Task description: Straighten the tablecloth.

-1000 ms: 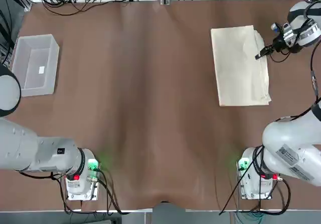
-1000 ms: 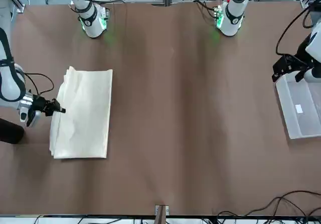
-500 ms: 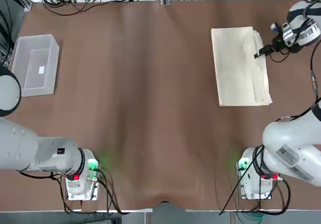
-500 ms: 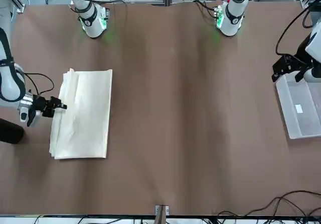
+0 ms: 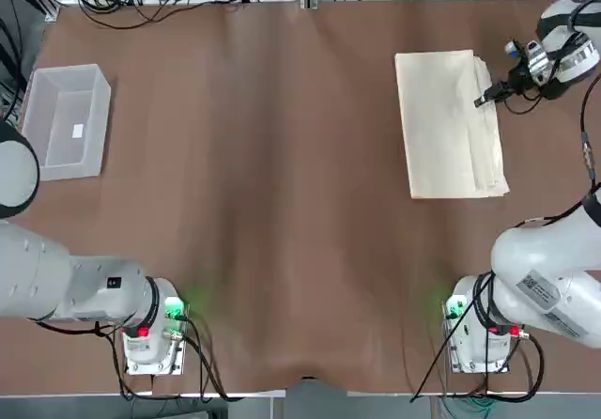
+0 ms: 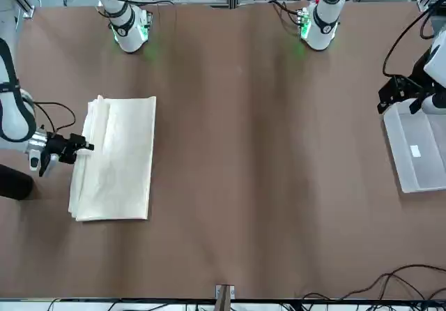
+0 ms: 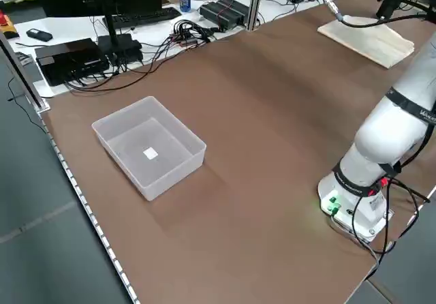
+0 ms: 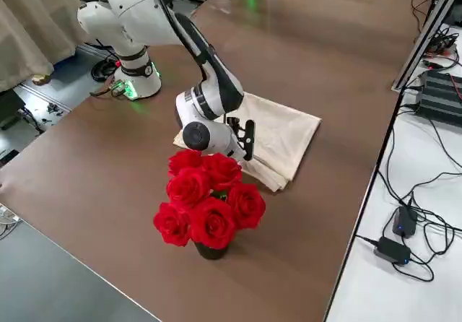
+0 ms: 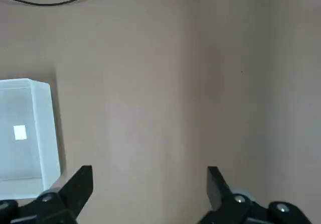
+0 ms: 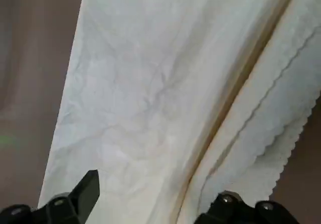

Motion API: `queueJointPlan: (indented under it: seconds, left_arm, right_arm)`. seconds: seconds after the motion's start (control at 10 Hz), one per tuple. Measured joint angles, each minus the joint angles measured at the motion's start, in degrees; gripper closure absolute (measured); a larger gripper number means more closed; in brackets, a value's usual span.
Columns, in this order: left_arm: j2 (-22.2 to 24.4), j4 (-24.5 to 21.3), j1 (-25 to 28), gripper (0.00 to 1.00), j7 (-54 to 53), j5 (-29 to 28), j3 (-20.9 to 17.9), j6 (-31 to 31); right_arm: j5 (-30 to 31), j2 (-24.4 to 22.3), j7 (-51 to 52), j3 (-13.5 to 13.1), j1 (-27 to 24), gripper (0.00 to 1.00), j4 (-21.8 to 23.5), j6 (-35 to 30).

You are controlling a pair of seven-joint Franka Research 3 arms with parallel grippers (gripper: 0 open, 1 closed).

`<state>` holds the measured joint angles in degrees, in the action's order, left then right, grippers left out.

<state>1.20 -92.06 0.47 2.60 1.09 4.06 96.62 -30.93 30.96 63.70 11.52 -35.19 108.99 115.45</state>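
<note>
Has the tablecloth (image 5: pixel 446 128) lying folded on the brown worktop (image 5: pixel 272 203), at the upper right of the top view and left of centre in the front view; keeps one long side fairly straight, but shows loose, overlapping layers along the other, slightly fanned at the lower right corner in the top view; bears soft creases across the upper layer and a scalloped edge on the layers beneath, as seen in the right wrist view; holds the right hand (image 5: pixel 480 102) released over the layered side, at the upper right of the top view, with contact impossible to tell; keeps the left hand (image 9: pixel 149 184) released too, near the clear bin (image 5: pixel 68 121), at the right edge of the front view; shows that bin at the upper left of the top view, with a white label (image 5: pixel 78 131) inside; includes red roses (image 8: pixel 209 203) in a dark pot (image 8: pixel 211 251), below centre in the right side view, near the tablecloth.
</note>
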Motion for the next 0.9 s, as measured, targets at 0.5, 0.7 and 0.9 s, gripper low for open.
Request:
queueJointPlan:
  seconds: [0.5, 0.7, 0.9]
  left_arm:
    - [0.0, 0.0, 0.0, 0.0, 0.0, 0.0, 0.0, 0.0]
    - [0.0, -0.1, 0.0, 0.0, 0.0, 0.0, 0.0, 0.0]
    - [-0.1, -0.1, 0.0, 0.0, 0.0, 0.0, 0.0, 0.0]
  right_arm:
    - [10.2, -1.0, -2.7, -0.3, -0.3, 0.11, -10.4, -10.5]
    - [12.2, -1.0, -3.9, -0.1, 0.1, 0.11, -13.7, -13.1]
    - [12.8, -1.0, -7.4, 0.1, 1.9, 0.13, -13.7, -13.1]
